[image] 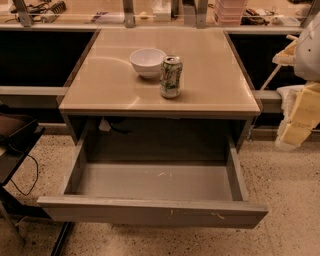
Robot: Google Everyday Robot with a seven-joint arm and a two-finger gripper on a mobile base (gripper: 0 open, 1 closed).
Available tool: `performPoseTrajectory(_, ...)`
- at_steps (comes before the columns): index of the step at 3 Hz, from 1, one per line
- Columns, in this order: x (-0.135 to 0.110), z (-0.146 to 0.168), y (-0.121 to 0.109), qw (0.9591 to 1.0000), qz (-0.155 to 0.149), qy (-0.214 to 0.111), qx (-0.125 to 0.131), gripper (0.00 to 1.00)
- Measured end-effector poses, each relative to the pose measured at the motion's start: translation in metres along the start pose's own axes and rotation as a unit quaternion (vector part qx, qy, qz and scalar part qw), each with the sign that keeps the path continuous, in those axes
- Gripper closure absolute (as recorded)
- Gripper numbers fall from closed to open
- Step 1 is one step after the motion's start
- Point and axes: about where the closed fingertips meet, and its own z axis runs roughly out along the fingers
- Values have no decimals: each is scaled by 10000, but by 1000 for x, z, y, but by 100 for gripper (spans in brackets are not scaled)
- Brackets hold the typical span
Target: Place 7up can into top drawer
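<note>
The 7up can (pixel 171 76) stands upright on the tan tabletop (pixel 110 85), white and green with a silver top, just right of a white bowl (pixel 147 62) and close beside it. The top drawer (pixel 155 182) is pulled wide open below the tabletop's front edge; its flat grey bottom holds nothing, and its front panel (pixel 150 212) has small white scuffs. My gripper (pixel 296 125) is at the far right edge of the view, level with the table's right side, well apart from the can and holding nothing that I can see.
A dark stand with a cable (pixel 15 145) is at the left of the drawer. Speckled floor (pixel 285 200) lies on the right. A cluttered shelf (pixel 150 12) runs behind the table. Dark openings flank the table on both sides.
</note>
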Motion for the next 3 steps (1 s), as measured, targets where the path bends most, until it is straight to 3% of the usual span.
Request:
performPoseTrajectory(1,0,0,0,10000,0,-1,0,0)
performPoseTrajectory(2,-6,3,-15,9999,-62,-161,10,0)
performPoseTrajectory(3,-21,16,-49,9977,-216,-637,-52,0)
